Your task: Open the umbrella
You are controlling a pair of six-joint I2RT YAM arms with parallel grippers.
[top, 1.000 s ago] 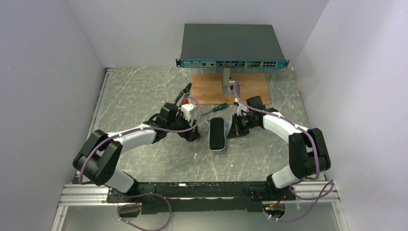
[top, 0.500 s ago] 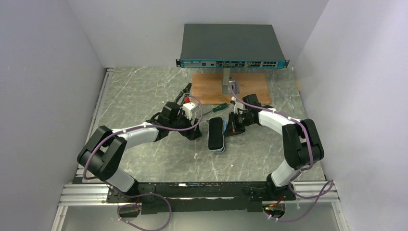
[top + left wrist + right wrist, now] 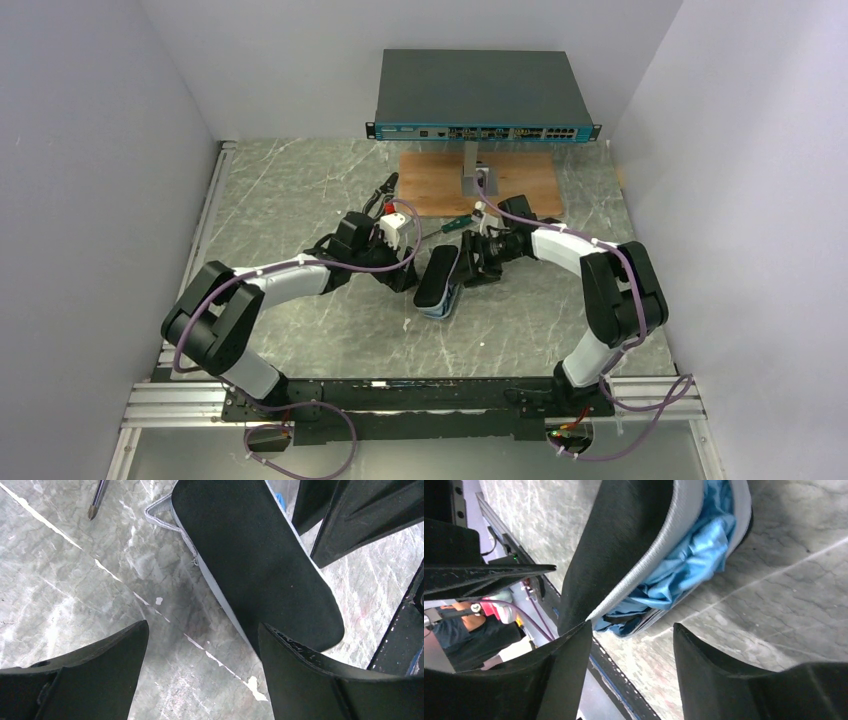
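Observation:
The umbrella [image 3: 437, 282] lies folded on the marble table between my two grippers, a black oblong tipped up on one side. In the right wrist view the umbrella [image 3: 659, 555] gapes along its grey edge and crumpled sky-blue canopy shows inside. My left gripper [image 3: 404, 276] is open just left of it. In the left wrist view the umbrella [image 3: 250, 560] runs past the right finger [image 3: 300, 675], and bare table fills the left gripper [image 3: 202, 630]. My right gripper [image 3: 470, 266] is open at its right side. In the right wrist view the right gripper [image 3: 633, 626] has its left finger [image 3: 569, 665] against the black edge.
A network switch [image 3: 485, 95] on a metal post stands at the back on a wooden board [image 3: 520, 185]. A green-handled screwdriver [image 3: 455, 224] lies just behind the umbrella, its tip [image 3: 95, 507] in the left wrist view. Black-handled pliers [image 3: 381, 193] lie behind my left gripper.
My right gripper has gone from shut to open and shifted left. The umbrella's near end has swung left and its black top has tipped up. The left arm barely moved.

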